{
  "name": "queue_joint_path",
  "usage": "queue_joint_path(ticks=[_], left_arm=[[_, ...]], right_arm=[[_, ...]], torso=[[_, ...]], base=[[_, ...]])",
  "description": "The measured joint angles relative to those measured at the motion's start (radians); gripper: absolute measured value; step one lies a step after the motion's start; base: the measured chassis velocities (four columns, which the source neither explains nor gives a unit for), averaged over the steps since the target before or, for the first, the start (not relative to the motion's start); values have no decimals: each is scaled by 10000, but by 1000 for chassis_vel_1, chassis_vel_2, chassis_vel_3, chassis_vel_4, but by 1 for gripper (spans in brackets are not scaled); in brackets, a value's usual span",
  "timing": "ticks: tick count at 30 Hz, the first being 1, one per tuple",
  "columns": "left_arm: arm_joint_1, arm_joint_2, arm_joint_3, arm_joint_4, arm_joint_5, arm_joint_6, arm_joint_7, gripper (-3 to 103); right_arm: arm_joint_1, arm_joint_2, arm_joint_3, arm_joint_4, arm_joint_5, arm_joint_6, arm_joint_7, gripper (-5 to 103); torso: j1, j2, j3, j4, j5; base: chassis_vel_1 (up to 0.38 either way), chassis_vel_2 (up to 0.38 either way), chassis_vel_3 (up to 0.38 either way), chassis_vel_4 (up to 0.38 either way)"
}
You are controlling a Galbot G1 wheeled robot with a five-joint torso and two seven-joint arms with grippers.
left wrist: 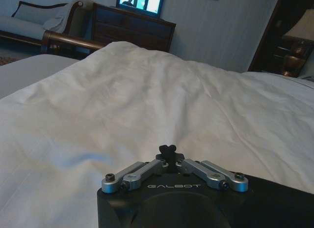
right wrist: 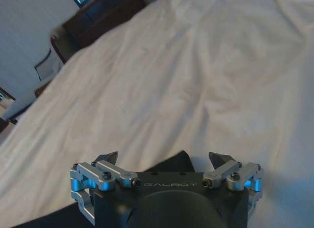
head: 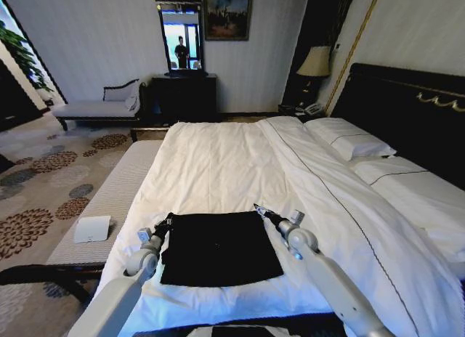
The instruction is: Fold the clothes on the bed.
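- One black soft-fabric T-shirt (head: 219,247) lies flat, near end of the large white-duvet bed (head: 218,166).
- Left gripper (head: 166,222) pinched closed at the shirt's far-left corner.
- Right gripper (head: 259,209) spread wide at the far-right corner.
- Two white pillows (head: 349,144) far right.

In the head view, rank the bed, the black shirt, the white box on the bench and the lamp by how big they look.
Largest to smallest:
1. Bed
2. Shirt
3. Box and lamp look alike; the lamp stands farther off, so I won't rank them.
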State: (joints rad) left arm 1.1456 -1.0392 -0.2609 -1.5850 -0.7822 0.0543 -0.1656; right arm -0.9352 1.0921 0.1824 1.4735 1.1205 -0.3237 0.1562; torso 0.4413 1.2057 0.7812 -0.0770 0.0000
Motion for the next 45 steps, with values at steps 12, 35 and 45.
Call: queue_joint_path(ticks=[12,35,45], left_arm=[[-71,35,111,42,-20,24,-47,0],[-33,83,137,-104,-62,56,-129,0],[153,155,-8,-485,-102,60,-190,0]], right_arm=[[683,595,-220,-1337,-82,-197,-186,92],[481,577,-83,-1080,-47,-159,-116,2],[304,405,85,-484,-40,-134,49,1]], torso=[[-2,0,0,0,0],[-1,0,-1,0,0],[-1,1,-1,0,1]], base=[[0,0,0,0],[0,0,0,0],[0,0,0,0]])
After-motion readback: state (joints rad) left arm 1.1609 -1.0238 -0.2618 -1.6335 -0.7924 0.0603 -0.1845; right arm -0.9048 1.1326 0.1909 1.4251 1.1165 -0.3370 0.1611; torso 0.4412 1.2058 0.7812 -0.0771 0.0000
